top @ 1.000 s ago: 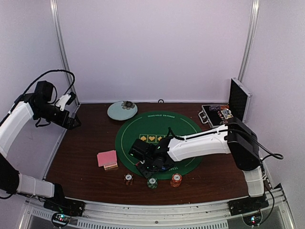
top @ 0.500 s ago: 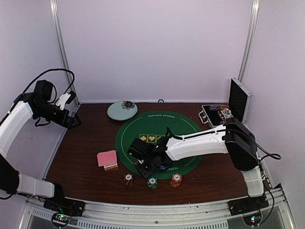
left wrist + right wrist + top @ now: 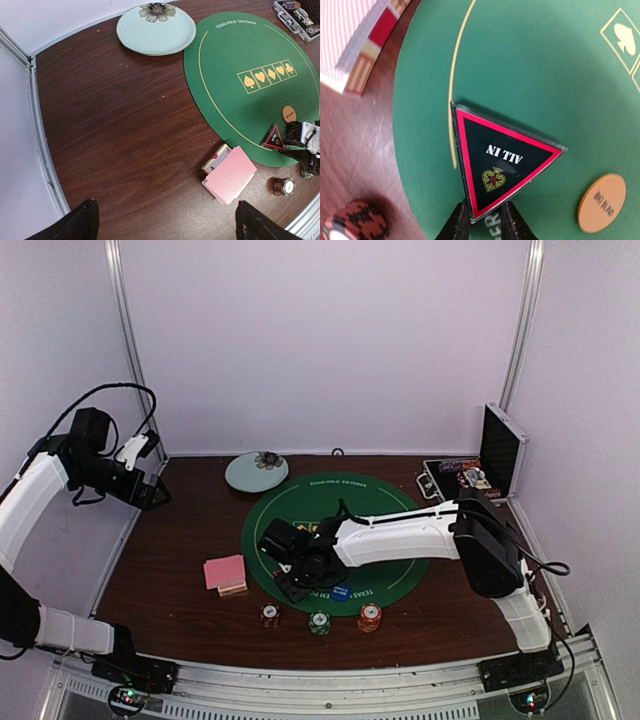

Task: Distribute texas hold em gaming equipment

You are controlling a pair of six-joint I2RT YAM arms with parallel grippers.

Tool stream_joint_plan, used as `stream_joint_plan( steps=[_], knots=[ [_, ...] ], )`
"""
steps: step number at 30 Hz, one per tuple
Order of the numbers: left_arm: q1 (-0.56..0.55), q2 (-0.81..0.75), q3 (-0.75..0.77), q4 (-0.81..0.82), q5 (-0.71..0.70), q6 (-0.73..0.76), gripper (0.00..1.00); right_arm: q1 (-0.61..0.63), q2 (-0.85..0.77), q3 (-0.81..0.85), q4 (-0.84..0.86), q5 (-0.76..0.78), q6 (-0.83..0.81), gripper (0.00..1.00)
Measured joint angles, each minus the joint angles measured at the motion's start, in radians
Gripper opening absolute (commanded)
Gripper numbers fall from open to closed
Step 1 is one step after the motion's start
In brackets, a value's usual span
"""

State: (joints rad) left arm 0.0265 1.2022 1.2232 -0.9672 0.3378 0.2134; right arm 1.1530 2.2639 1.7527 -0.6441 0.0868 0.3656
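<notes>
My right arm stretches low from its base on the right, across the near half of the green felt mat [image 3: 530, 65], so that the wrist sits at the mat's near-left rim. There my right gripper [image 3: 482, 221] pinches the red-black triangle marker [image 3: 500, 160]: one finger presses each side of its nearest corner. The marker is just inside the mat's yellow ring line, and I cannot tell whether it lies flat or is tipped off the felt. An orange disc button [image 3: 601, 202] rests on the felt beside it, not touching, and a blue disc button [image 3: 341, 592] shows under my forearm. Past the rim, on the wooden table [image 3: 170, 560], the pink-backed playing cards [image 3: 230, 175] sit close by. Three chip stacks line the near edge: a dark chip stack [image 3: 269, 615] nearest my fingers, a green chip stack [image 3: 319, 623] and a red-orange chip stack [image 3: 370, 617]. Bare wood runs from the cards up to the pale plate [image 3: 245, 475], and felt lies bare around the printed suit boxes. The metal case [image 3: 500, 450] stands at the far right corner. My left gripper [image 3: 152, 494] hangs high over the table's left edge, jaws wide apart, gripping nothing.
</notes>
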Motion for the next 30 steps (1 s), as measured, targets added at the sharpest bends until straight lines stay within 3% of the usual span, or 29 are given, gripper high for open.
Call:
stream_joint_plan(
  steps=[14, 30],
  knots=[
    [0.0, -0.023, -0.007, -0.004, 0.002, 0.021, 0.98, -0.078, 0.182, 0.288, -0.003, 0.023, -0.027, 0.23],
    [0.0, -0.039, -0.026, -0.014, 0.026, 0.039, 0.98, -0.123, 0.381, 0.616, -0.023, 0.0, -0.053, 0.28]
  ],
)
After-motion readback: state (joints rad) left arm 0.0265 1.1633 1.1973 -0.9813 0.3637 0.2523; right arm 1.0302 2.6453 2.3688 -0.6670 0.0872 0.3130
